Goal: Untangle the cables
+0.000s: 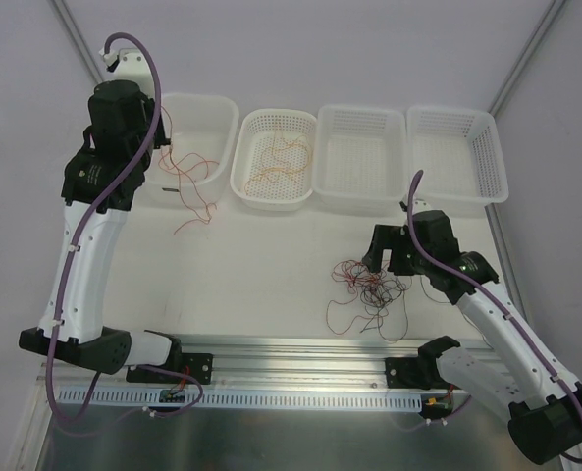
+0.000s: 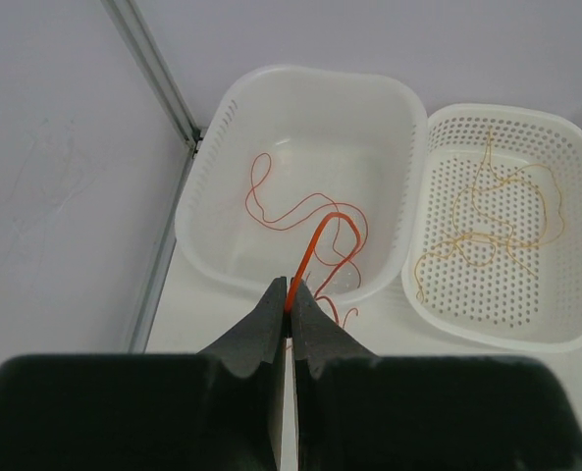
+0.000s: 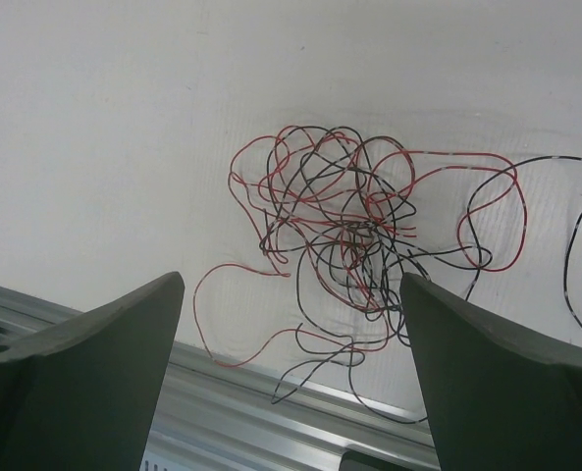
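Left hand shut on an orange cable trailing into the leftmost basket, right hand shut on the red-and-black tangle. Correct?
No. The right wrist view shows the right hand open, its fingers spread wide near the red-and-black tangle, gripping nothing. The left hand is indeed shut on an orange cable trailing into the leftmost basket.

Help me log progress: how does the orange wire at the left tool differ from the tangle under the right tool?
The orange wire is one strand; the tangle is many red and black strands knotted. The orange wire is pinched in the shut left tool; the tangle lies free below the open right tool. Both are thin.
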Action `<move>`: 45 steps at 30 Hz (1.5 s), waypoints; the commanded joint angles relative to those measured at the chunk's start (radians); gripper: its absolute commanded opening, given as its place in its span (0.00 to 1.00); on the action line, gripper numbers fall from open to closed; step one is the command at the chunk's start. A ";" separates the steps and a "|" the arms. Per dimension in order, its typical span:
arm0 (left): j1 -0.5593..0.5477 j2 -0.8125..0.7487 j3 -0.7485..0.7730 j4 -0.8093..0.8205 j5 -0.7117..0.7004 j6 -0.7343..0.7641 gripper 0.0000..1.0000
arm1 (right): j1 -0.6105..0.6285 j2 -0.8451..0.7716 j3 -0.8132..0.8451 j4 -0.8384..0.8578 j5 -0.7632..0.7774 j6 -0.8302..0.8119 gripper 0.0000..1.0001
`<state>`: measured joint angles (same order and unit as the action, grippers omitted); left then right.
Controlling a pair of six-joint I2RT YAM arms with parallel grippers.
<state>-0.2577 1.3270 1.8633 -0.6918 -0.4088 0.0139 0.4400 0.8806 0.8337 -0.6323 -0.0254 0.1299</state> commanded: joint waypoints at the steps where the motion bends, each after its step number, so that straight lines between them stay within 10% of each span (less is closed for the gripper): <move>1: 0.041 0.027 0.028 0.046 -0.021 -0.009 0.00 | 0.006 0.004 0.002 0.037 0.018 -0.030 0.97; 45: 0.273 0.767 0.169 0.167 0.275 -0.223 0.06 | 0.006 0.014 -0.018 0.019 0.010 -0.046 0.97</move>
<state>0.0021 2.1002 2.0098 -0.5560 -0.1749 -0.1802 0.4431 0.8867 0.7898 -0.6041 -0.0154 0.0853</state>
